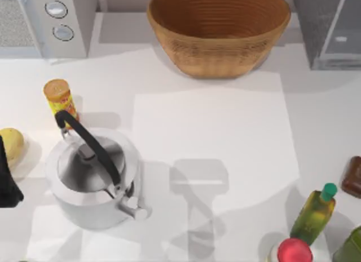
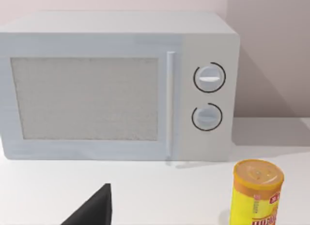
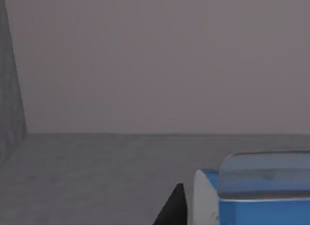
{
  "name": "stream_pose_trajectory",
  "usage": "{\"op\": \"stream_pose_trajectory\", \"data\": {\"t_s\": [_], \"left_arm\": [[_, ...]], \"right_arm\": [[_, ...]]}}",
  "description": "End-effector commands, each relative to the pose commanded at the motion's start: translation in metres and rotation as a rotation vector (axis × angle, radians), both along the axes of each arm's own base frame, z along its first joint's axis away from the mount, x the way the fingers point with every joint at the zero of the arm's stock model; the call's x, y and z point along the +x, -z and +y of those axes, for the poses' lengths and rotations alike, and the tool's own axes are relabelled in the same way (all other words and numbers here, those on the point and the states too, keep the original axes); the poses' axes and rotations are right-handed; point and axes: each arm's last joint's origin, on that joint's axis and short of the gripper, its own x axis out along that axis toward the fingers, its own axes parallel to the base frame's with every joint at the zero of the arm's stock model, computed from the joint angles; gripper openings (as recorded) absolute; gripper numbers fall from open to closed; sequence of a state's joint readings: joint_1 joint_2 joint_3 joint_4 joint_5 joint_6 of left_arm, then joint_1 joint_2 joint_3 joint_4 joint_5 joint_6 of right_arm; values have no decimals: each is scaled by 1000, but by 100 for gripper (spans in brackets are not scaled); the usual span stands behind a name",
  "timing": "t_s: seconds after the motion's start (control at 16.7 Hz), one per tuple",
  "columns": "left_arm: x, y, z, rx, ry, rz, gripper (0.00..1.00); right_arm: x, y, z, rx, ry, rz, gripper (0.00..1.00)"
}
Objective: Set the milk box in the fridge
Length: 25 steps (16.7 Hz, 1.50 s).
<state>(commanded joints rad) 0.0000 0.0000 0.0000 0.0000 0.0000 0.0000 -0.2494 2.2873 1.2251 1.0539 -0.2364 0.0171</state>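
The milk box (image 3: 256, 196), blue on top and white on its side, is close in front of the right wrist camera. One black finger (image 3: 173, 208) of my right gripper presses against its white side. A dark grey wall at the far left and a grey floor of the fridge (image 3: 97, 176) show around the box. From above, the fridge (image 1: 330, 31) is a dark grey box with a pale front panel at the back right corner. My left gripper (image 1: 8, 183) is parked at the table's left edge, beside the kettle.
A white microwave (image 1: 56, 22) with two knobs stands back left, and a wicker basket (image 1: 219, 34) back centre. A yellow canister (image 1: 60, 101) and a steel kettle (image 1: 96, 177) stand on the left. Bottles (image 1: 315, 214) cluster at front right.
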Motion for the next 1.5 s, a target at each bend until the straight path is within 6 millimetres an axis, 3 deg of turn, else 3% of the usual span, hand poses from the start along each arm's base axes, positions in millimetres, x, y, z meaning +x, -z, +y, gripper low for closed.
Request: {"op": "stream_pose_trajectory", "data": {"t_s": [0.18, 0.48, 0.84, 1.5], "left_arm": [[0, 0, 0, 0, 0, 0, 100], [0, 0, 0, 0, 0, 0, 100], [0, 0, 0, 0, 0, 0, 100], [0, 0, 0, 0, 0, 0, 100]], "right_arm": [[19, -2, 0, 0, 0, 3, 0], [60, -22, 0, -8, 0, -28, 0], [68, -18, 1, -3, 7, -6, 0], [68, -18, 1, -3, 7, -6, 83]]}}
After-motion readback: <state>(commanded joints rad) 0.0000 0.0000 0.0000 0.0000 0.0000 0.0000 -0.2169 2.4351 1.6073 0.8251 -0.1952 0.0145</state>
